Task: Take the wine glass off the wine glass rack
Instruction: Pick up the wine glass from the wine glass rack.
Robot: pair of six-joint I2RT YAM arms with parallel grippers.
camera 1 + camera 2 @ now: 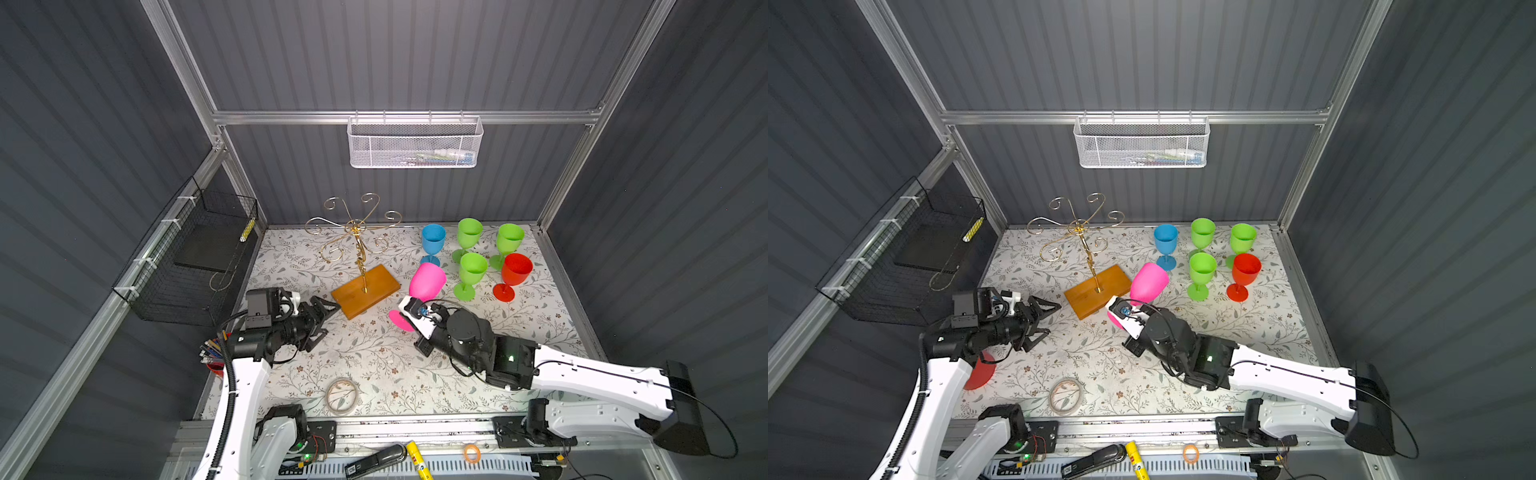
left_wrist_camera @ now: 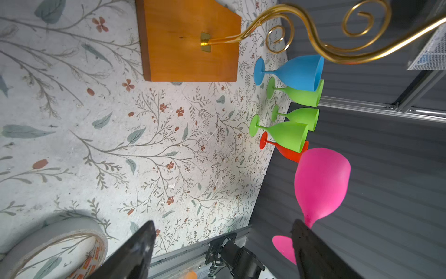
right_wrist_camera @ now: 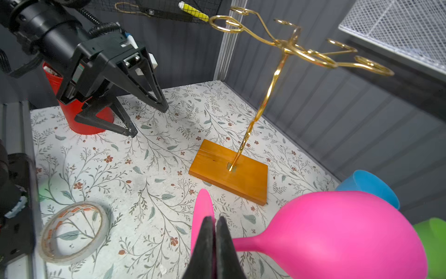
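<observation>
The wine glass rack (image 1: 358,232) is a gold wire stand on an orange-brown wooden base (image 1: 365,291), left of the table's middle in both top views; none of its curled arms carries a glass. The wine glass (image 1: 427,281) is pink and hangs tilted above the table just right of the base. My right gripper (image 3: 214,221) is shut on its thin stem, between foot and bowl (image 3: 337,236). My left gripper (image 1: 328,320) stands open and empty just left of the base, fingers pointing at it. From the left wrist, the pink glass (image 2: 321,183) shows beyond one finger (image 2: 313,253).
One blue (image 1: 433,241), three green (image 1: 471,272) and one red glass (image 1: 515,270) stand upright at the back right. A tape roll (image 1: 343,395) lies near the front edge. A red pen cup (image 1: 214,361) sits front left, under the left arm. A black wire basket (image 1: 199,257) hangs on the left wall.
</observation>
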